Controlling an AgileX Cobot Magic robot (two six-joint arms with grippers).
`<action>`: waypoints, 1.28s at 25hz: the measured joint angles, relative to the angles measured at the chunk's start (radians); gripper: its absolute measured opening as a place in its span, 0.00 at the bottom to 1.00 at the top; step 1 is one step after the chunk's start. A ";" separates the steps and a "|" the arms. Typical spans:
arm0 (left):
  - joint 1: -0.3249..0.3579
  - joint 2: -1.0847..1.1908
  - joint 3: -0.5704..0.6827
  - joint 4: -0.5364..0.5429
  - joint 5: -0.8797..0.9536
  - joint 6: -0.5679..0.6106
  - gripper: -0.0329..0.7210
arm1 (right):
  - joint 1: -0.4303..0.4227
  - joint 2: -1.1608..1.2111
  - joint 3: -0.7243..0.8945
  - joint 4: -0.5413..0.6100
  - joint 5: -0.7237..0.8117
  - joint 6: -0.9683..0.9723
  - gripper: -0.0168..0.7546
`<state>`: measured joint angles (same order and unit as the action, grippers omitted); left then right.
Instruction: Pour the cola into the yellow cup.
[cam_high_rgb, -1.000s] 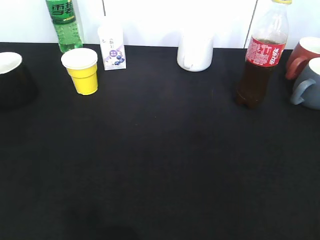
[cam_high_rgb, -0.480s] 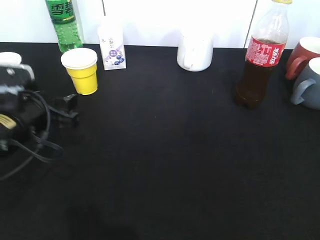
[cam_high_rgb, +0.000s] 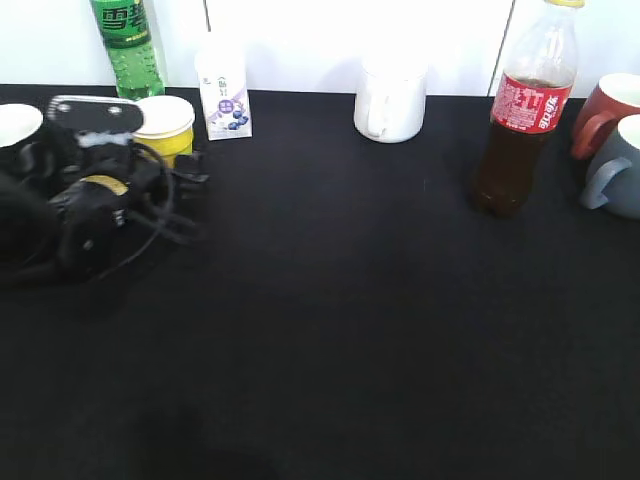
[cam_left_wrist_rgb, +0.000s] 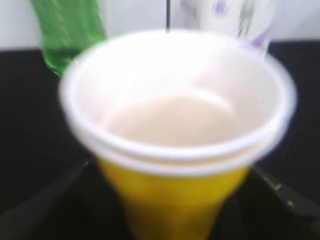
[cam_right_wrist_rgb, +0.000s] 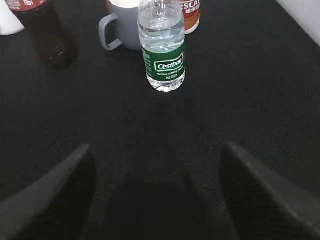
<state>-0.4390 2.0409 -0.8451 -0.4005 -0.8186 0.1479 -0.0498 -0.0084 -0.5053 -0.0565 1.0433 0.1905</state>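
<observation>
The yellow cup (cam_high_rgb: 166, 118), white rim and white inside, stands upright at the back left and looks empty. In the left wrist view it (cam_left_wrist_rgb: 175, 125) fills the frame. My left gripper (cam_high_rgb: 185, 172) is open around the cup, with a finger on each side of the yellow wall (cam_left_wrist_rgb: 170, 210) and not touching it. The cola (cam_high_rgb: 520, 120), with red label and yellow cap, stands upright at the back right; its lower part also shows in the right wrist view (cam_right_wrist_rgb: 42, 35). My right gripper (cam_right_wrist_rgb: 155, 165) is open and empty above bare black cloth, out of the exterior view.
A green soda bottle (cam_high_rgb: 125, 50), a small milk carton (cam_high_rgb: 224, 95) and a white mug (cam_high_rgb: 390, 100) line the back edge. A red mug (cam_high_rgb: 605, 110) and a grey-blue mug (cam_high_rgb: 620, 165) stand right of the cola. A water bottle (cam_right_wrist_rgb: 162, 45) stands ahead of my right gripper.
My left arm has come in from the left edge and moved up to the yellow cup, so its open fingers now flank it. The cola and cup have not moved.
</observation>
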 joint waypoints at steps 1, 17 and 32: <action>0.007 0.021 -0.025 0.008 0.008 0.000 0.91 | 0.000 0.000 0.000 0.000 0.000 0.000 0.78; 0.011 -0.155 -0.079 0.179 0.318 0.000 0.64 | 0.000 0.000 0.000 0.001 0.000 0.000 0.78; -0.104 -0.306 0.201 1.067 -0.119 -0.573 0.64 | 0.000 0.000 0.000 0.001 0.000 0.000 0.78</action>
<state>-0.5429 1.7349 -0.6440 0.6665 -0.9378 -0.4250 -0.0498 -0.0084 -0.5053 -0.0557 1.0433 0.1905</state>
